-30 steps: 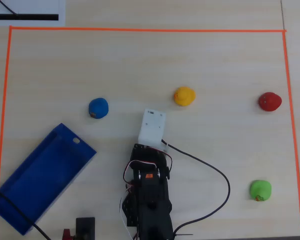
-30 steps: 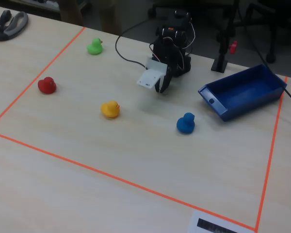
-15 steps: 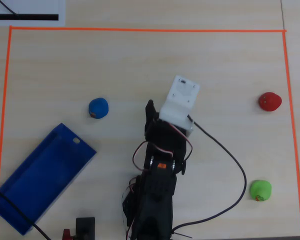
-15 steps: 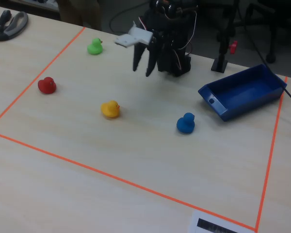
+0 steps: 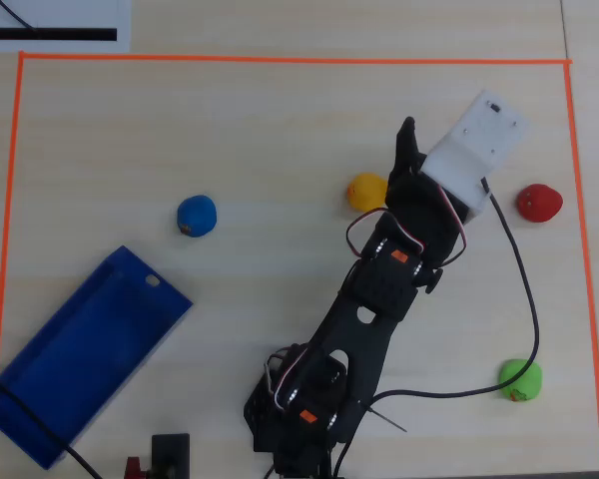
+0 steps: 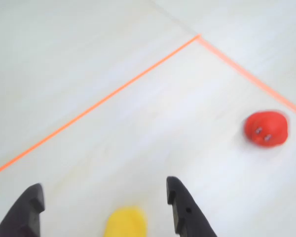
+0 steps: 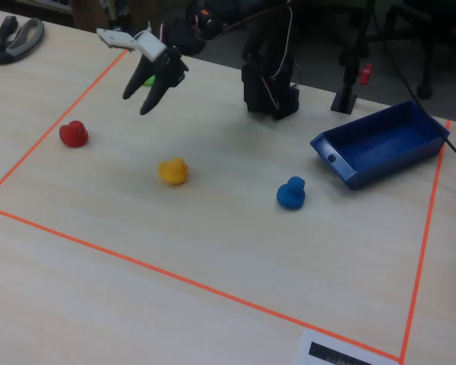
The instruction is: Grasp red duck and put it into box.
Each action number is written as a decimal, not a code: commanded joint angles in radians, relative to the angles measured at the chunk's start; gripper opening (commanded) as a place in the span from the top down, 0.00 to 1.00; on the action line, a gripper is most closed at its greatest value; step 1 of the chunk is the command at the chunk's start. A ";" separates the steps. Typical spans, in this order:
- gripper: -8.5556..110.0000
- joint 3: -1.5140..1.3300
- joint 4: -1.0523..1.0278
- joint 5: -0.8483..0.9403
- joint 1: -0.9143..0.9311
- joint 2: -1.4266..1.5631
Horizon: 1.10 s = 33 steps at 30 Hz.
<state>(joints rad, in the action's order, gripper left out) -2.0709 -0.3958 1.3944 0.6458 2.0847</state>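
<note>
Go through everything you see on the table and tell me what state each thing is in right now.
gripper: open, empty, raised above the table
red duck: on the table, not grasped
yellow duck: upright on the table, untouched
blue duck: upright on the table
green duck: on the table
box: empty, open side up

Arm stretched out toward the far right of the taped square, ducks scattered around it.

From above, the black arm (image 5: pixel 379 309) slants up from the near edge toward the far right, its white block (image 5: pixel 476 140) near the red duck (image 5: pixel 538 203), not touching it. One dark finger (image 5: pixel 406 150) juts out above the yellow duck (image 5: pixel 365 191). The blue duck (image 5: pixel 196 215) sits left of centre, the green duck (image 5: pixel 520 379) near right. The box (image 5: pixel 80 354) lies at the near left, across the orange tape (image 5: pixel 280 60).
</note>
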 commanded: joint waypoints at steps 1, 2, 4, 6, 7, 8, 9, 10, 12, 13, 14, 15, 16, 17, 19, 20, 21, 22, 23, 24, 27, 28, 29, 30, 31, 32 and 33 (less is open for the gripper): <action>0.64 0.058 0.132 0.034 0.043 -0.058; 0.64 0.058 0.163 0.043 0.054 -0.077; 0.64 0.060 0.232 0.061 0.075 -0.115; 0.64 0.057 0.318 0.083 0.098 -0.158; 0.64 0.066 0.334 0.087 0.107 -0.179; 0.64 0.078 0.347 0.091 0.117 -0.201; 0.64 0.089 0.359 0.095 0.126 -0.221; 0.64 0.100 0.371 0.100 0.135 -0.241; 0.64 0.115 0.391 0.114 0.150 -0.278; 0.64 0.121 0.403 0.123 0.155 -0.298; 0.64 0.126 0.422 0.132 0.161 -0.322; 0.64 0.133 0.436 0.144 0.164 -0.347; 0.64 0.141 0.454 0.155 0.169 -0.376; 0.64 0.147 0.479 0.167 0.172 -0.405; 0.64 0.152 0.537 0.196 0.181 -0.465; 0.64 0.152 0.574 0.213 0.187 -0.495; 0.64 0.152 0.614 0.230 0.195 -0.528; 0.64 0.153 0.653 0.247 0.204 -0.561; 0.64 0.166 0.683 0.259 0.213 -0.594; 0.64 0.189 0.695 0.268 0.224 -0.629; 0.64 0.301 0.683 0.270 0.265 -0.732; 0.64 0.348 0.664 0.270 0.279 -0.765; 0.64 0.393 0.652 0.268 0.291 -0.798; 0.64 0.434 0.646 0.270 0.302 -0.830; 0.64 0.469 0.640 0.278 0.314 -0.862; 0.64 0.500 0.634 0.290 0.324 -0.890; 0.64 0.526 0.623 0.302 0.333 -0.919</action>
<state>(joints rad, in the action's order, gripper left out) -1.6429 0.2424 1.6674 0.9557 1.2134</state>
